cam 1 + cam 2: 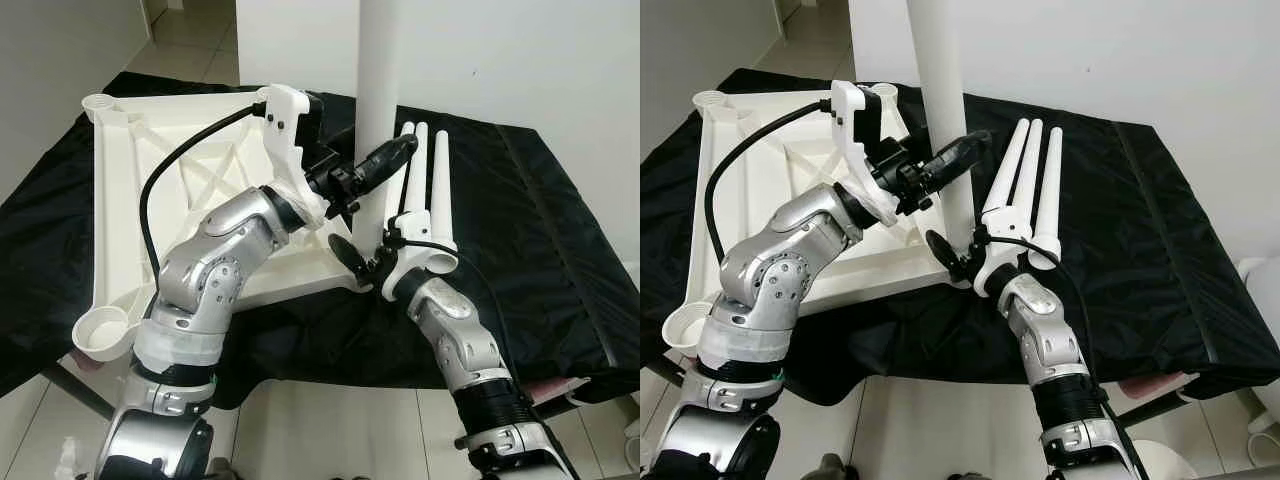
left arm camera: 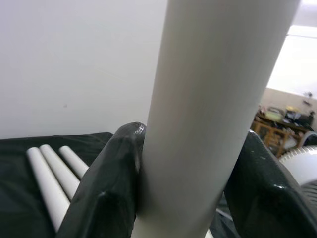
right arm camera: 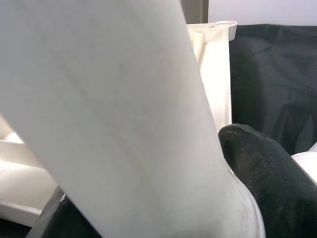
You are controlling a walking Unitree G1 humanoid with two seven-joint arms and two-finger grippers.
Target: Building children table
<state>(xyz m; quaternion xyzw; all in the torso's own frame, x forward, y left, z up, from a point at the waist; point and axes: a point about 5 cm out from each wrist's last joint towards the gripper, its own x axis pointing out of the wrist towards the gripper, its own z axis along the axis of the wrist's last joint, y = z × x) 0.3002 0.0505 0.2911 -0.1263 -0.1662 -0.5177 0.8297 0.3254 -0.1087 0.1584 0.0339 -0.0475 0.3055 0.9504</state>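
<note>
The white table leg [image 1: 378,70] stands upright at the near right corner of the upside-down white tabletop [image 1: 130,190], which lies on a black cloth [image 1: 540,250]. It is a long smooth plastic tube, so I judge it stiff and light but slippery, and easy to tilt because it is tall. The left gripper [image 1: 385,155] holds it at middle height, one black finger [image 2: 111,173] on each side of the tube. The right gripper [image 1: 365,262] is clamped around it low, near the corner socket, which seems the better place to steer the foot of the leg. From the standing leg, three more white legs [image 1: 425,180] lie side by side on the cloth at about 3 o'clock, just beside the right wrist. Open round sockets [image 1: 102,330] show at the other corners, at about 8 and 10 o'clock. The loose legs could be pushed by the right arm; the left arm's black cable [image 1: 160,180] hangs over the tabletop ribs.
</note>
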